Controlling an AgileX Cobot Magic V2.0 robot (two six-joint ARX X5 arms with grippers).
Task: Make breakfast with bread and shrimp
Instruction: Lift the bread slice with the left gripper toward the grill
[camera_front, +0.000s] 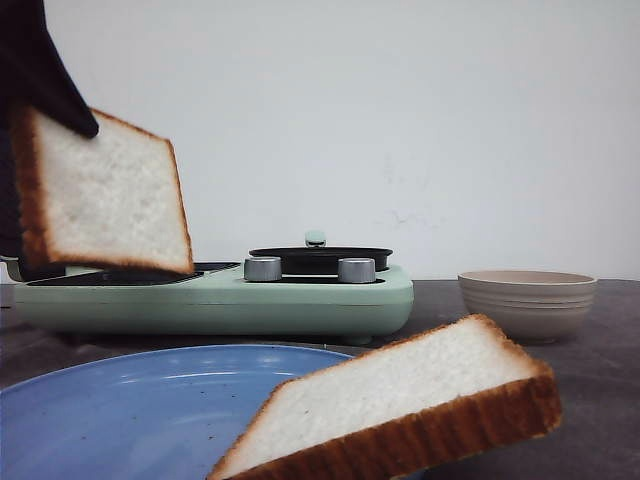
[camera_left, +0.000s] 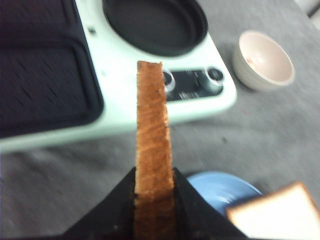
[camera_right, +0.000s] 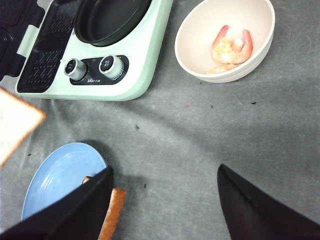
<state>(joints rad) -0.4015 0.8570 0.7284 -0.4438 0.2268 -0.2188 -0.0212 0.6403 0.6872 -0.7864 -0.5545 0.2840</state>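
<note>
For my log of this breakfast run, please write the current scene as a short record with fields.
left gripper: shut on a bread slice, held in the air in front of the cooker
right gripper: open, nothing between its fingers
second bread slice: partly over the blue plate
shrimp: in the beige bowl
cooker: mint green, round pan empty, two knobs

We see matte black fingers (camera_left: 120, 210) on the left gripper (camera_left: 154, 200); right gripper (camera_right: 165, 200) fingers (camera_right: 260, 210) black, broad, tapered, unmarked.
</note>
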